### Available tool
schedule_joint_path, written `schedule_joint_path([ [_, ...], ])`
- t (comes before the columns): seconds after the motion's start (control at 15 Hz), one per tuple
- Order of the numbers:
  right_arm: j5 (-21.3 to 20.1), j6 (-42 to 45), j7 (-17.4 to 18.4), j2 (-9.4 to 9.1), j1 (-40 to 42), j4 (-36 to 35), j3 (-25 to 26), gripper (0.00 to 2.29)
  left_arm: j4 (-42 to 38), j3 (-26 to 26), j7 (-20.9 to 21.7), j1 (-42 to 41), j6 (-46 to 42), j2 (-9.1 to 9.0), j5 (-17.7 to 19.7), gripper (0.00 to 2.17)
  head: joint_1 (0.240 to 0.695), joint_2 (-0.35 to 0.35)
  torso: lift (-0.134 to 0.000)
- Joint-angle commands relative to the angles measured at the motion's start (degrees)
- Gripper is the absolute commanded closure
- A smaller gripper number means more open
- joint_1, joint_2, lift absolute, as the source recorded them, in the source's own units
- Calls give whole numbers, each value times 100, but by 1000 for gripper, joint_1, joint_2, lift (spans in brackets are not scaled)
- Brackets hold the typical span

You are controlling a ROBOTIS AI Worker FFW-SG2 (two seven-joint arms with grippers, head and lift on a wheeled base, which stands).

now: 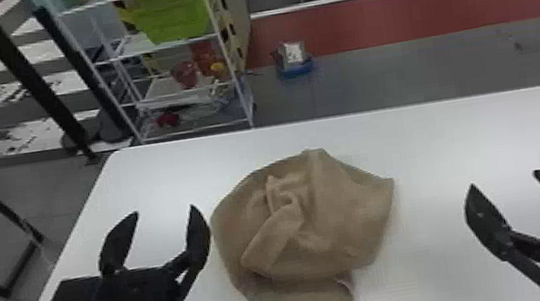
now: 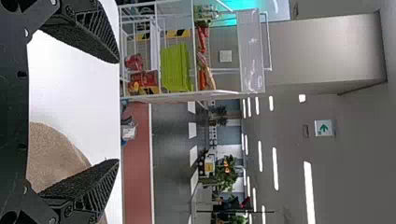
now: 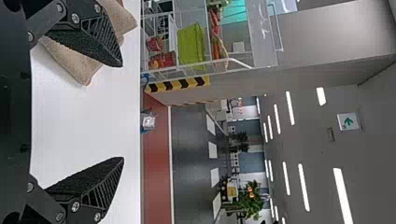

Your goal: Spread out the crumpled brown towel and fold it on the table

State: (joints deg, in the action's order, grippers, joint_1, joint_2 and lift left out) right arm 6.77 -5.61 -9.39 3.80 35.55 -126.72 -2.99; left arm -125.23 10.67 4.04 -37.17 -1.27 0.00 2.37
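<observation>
The brown towel (image 1: 342,208) lies crumpled in the middle of the white table, with twisted folds on top and one end running toward the near edge. My left gripper (image 1: 164,210) is open just left of the towel, its fingers apart and holding nothing. Farther off on the right side, my right gripper (image 1: 504,177) stands open, also with nothing between its fingers. In the left wrist view, the towel (image 2: 53,151) lies beyond one finger of the open left gripper (image 2: 118,111). In the right wrist view, towel edges (image 3: 77,63) show behind one finger of the open right gripper (image 3: 123,112).
The white table (image 1: 434,139) extends around the towel, its left edge running beside my left arm. Behind it stand a white wire shelf (image 1: 190,131) with a green bin (image 1: 174,14), black posts (image 1: 28,75) and a small blue-based object (image 1: 294,58) on the floor.
</observation>
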Motion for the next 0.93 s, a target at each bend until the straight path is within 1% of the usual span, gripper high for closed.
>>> schedule_joint_path([
  [0.0, 0, 20, -1, -2, 5, -19, 9, 191, -1, -4, 0, 0, 0, -15, 0, 144, 695, 202, -124],
  [0.13, 0, 20, -19, -2, 14, -28, 9, 191, 7, -12, 18, 0, 0, -15, 9, 144, 695, 200, -124],
  [0.27, 0, 20, -19, -2, 31, -46, 9, 191, 34, -30, 185, 9, 35, -15, 132, 134, 695, 198, -124],
  [0.4, 0, 20, -19, -2, 58, -72, 36, 191, 78, -65, 396, 140, 615, -15, 167, 137, 695, 191, -124],
  [0.47, 0, 20, -28, -2, 75, -81, 44, 191, 139, -118, 422, 228, 861, -15, 141, 137, 695, 179, -124],
  [0.67, 0, 20, -45, -2, 119, -81, 115, 191, 368, -206, 651, 422, 1090, -15, 115, 147, 695, 159, -124],
  [0.73, 0, 20, -45, 7, 128, -81, 167, 191, 447, -215, 747, 518, 1213, -15, 159, 147, 695, 150, -124],
  [0.8, 9, 20, -54, 7, 137, -72, 211, 191, 508, -232, 765, 615, 1336, -15, 141, 157, 695, 142, -124],
  [0.87, 26, 20, -98, 7, 137, -46, 282, 191, 570, -258, 818, 756, 1670, -15, 106, 198, 695, 132, -124],
])
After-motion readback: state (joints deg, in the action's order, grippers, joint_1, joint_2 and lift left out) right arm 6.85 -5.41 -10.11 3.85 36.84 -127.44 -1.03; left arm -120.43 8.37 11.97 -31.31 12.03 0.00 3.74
